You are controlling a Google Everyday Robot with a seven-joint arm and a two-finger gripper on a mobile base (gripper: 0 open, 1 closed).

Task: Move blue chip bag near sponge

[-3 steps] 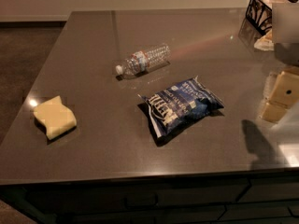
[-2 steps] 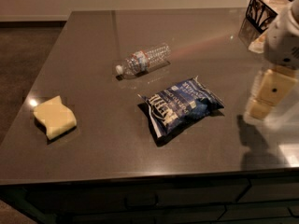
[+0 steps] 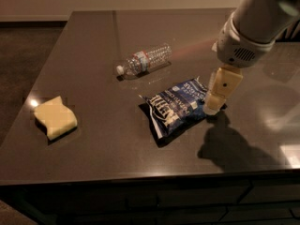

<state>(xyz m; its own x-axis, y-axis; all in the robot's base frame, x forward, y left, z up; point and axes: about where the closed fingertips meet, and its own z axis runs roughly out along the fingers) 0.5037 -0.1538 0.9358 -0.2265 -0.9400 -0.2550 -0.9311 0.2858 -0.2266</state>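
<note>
My hand [image 3: 213, 106], wide or narrow I could not tell, hung at the edge of the crinkly dark-blue foil chip bag [image 3: 178, 108], placed, I judged, to carry it toward the pale yellow wavy sponge [image 3: 55, 117] lying well beyond it on the dark worktop [image 3: 93, 32].

Dim warm light; the counter [image 3: 93, 46] glares at far left and lower right; the gripper [image 3: 212, 108], right of centre, casts a dark shadow below
</note>
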